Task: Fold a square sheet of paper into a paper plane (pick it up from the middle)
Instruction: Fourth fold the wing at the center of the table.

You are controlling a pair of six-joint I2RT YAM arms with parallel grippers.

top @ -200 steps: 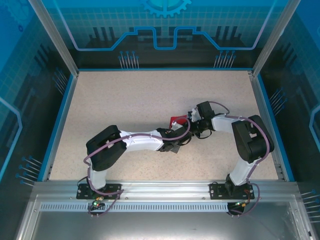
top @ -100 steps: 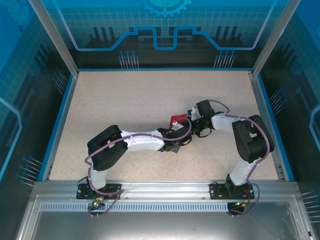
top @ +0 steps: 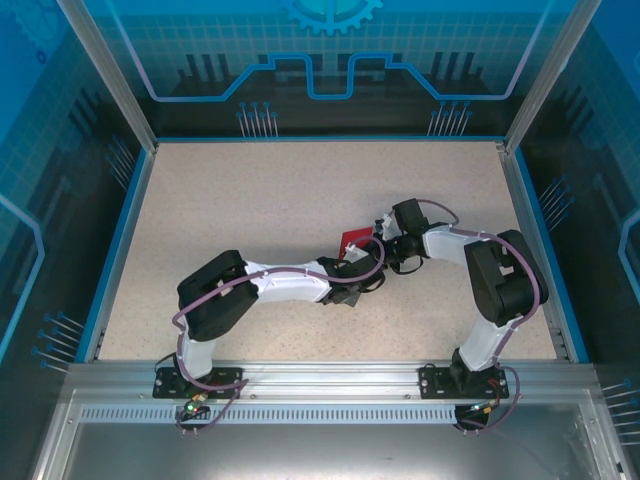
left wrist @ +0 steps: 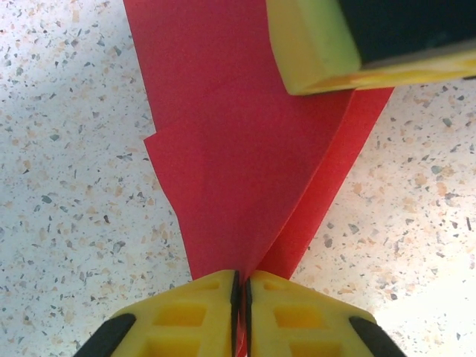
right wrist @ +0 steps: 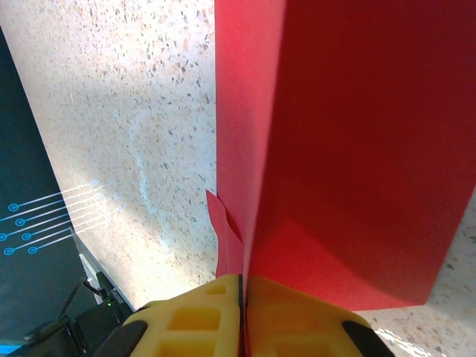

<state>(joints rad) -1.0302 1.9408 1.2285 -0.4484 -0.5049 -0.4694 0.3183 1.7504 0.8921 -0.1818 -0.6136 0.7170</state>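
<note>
We see the sheet of paper (left wrist: 238, 149) in one plain bright red, without any print, only a darker red where one layer shades another. The counter (left wrist: 67, 223) is pale beige, sprinkled with small grey, black and brown specks, and its border (top: 117, 250) is blue. The left claw (left wrist: 240, 286) and the right claw (right wrist: 243, 286) are yellow with black parts. The back wall (top: 200, 50) is blue with light blue lines.

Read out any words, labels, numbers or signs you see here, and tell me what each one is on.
No readable text anywhere.
The red paper is plain and unmarked.
The blue wall panels carry only drawings, a gear shape and circuit-like lines, with no letters or digits.
The speckled table bears no writing.
</note>
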